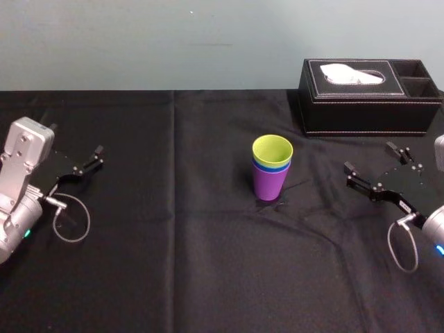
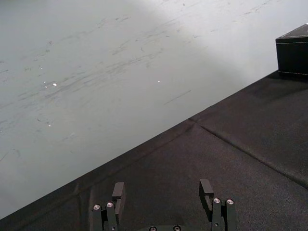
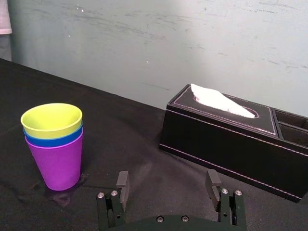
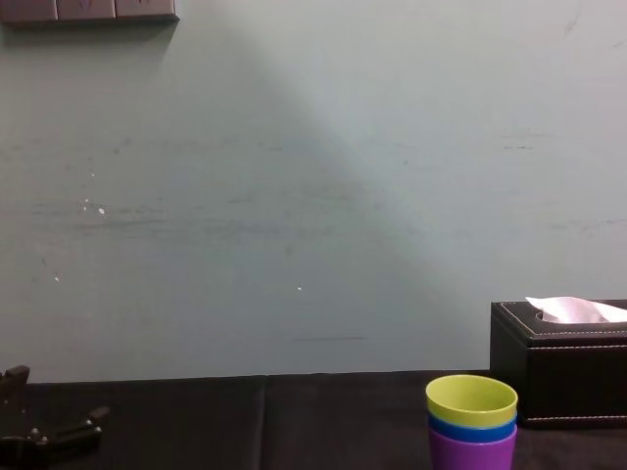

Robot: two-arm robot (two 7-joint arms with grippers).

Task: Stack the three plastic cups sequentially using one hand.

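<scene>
The three plastic cups stand nested upright in one stack at the table's middle: the purple cup at the bottom, the blue cup inside it, the yellow-green cup on top. The same stack shows low in the chest view. My right gripper rests open over the cloth to the right of the stack, apart from it, nothing between its fingers. At the table's far left my left gripper is parked, open and empty, its fingers over bare cloth.
A black tissue box with a white tissue poking out stands at the back right, behind my right gripper. A black cloth covers the table. A pale wall rises just behind the table's far edge.
</scene>
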